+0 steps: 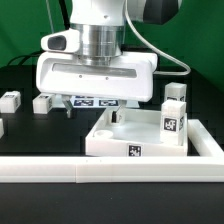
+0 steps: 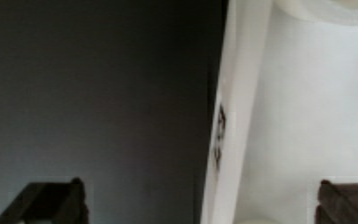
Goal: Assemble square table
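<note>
i'm hovering the hand (image 2: 197,203), fingers spread wide, over an edge of the tabletop (image 1: 110,146), lower right in the exterior view, probably lining up to straddle that rim. two legs are standing on it.

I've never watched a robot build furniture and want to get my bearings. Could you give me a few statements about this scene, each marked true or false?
1. Two legs stand upright at corners of the tabletop. True.
2. The gripper is clamped on a leg. False: its fingers are wide apart and hold nothing.
3. Two loose leg blocks lie on the black table at the exterior view's left. True.
4. The tabletop is red. False: it is white.
</note>
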Motion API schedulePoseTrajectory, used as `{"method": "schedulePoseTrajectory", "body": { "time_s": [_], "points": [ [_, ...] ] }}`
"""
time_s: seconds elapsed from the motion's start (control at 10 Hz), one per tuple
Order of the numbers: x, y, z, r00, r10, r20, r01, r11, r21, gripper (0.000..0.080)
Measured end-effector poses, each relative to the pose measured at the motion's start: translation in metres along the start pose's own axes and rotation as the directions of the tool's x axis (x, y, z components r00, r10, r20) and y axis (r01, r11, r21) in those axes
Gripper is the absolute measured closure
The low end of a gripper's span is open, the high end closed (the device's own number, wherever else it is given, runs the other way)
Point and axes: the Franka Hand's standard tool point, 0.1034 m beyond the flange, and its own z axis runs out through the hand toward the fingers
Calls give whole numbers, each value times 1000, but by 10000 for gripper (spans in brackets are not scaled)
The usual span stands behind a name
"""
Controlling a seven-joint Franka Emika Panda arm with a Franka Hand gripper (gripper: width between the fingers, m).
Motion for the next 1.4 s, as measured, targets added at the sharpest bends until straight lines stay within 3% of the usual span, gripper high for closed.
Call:
{"method": "schedulePoseTrajectory", "body": {
  "time_s": [0.6, 0.9, 1.0, 1.1, 1.2, 1.3, 1.4],
  "points": [
    [-7, 5, 14, 1000, 25, 19, -25, 1000, 3, 150],
    [-6, 3, 13, 999, 35, 17, -35, 999, 3, 178],
    [-6, 3, 13, 999, 35, 17, -36, 999, 3, 375],
    [-6, 3, 13, 999, 35, 17, -35, 999, 3, 375],
    [-6, 3, 13, 999, 35, 17, -35, 999, 3, 552],
    [-6, 3, 13, 999, 35, 17, -35, 999, 3, 552],
    [-6, 3, 13, 999, 35, 16, -35, 999, 3, 734]
  ]
}}
